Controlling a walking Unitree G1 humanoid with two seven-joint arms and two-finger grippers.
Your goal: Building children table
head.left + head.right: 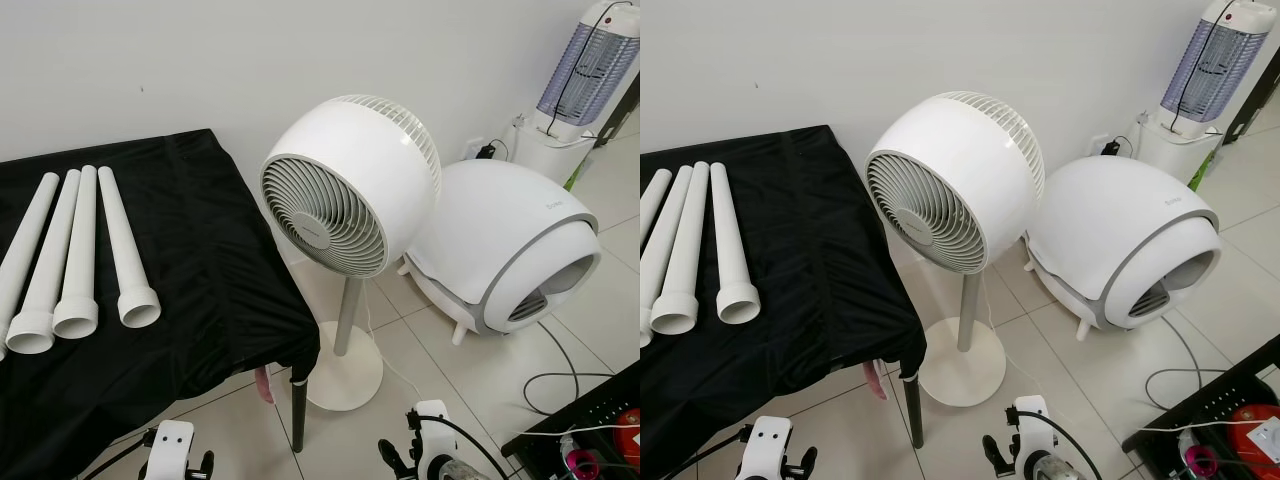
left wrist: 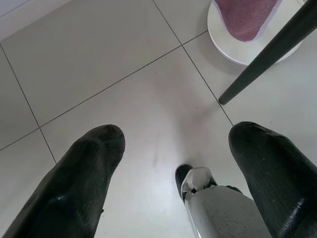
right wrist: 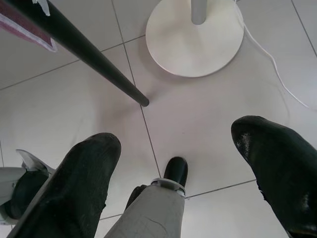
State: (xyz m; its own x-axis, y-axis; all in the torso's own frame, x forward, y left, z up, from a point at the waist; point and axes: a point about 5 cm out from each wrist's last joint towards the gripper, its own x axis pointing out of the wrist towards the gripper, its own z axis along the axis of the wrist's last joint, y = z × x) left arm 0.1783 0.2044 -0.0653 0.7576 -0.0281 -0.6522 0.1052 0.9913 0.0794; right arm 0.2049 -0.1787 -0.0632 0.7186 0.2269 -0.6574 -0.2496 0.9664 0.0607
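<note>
Four white table legs [image 1: 75,255] lie side by side on the black-draped tabletop [image 1: 190,260], at about nine o'clock in the head view, their flared socket ends toward the robot and their long axes running from roughly seven o'clock up toward one for the left ones and from five toward eleven for the rightmost, fanned out and touching or nearly touching one another. Both arms hang low over the tiled floor [image 2: 124,94]: the left gripper [image 2: 171,173] points down at bare tile with its two black fingers spread wide and nothing between them, and the right gripper [image 3: 173,163] is likewise spread wide and empty above the floor, near the tabletop's black leg [image 3: 79,47] and the round base of the white pedestal fan [image 1: 345,185]. The legs lie up and to the left of both grippers, at about eleven o'clock from the left one, which I judge the nearer arm; reaching them would call for raising that arm above the tabletop edge and closing across a tube's short axis. At three o'clock sits a white domed litter box [image 1: 505,245] bearing a small grey mark too faint to read, and at one o'clock an insect-killer lamp [image 1: 585,70]. No other writing is legible.
</note>
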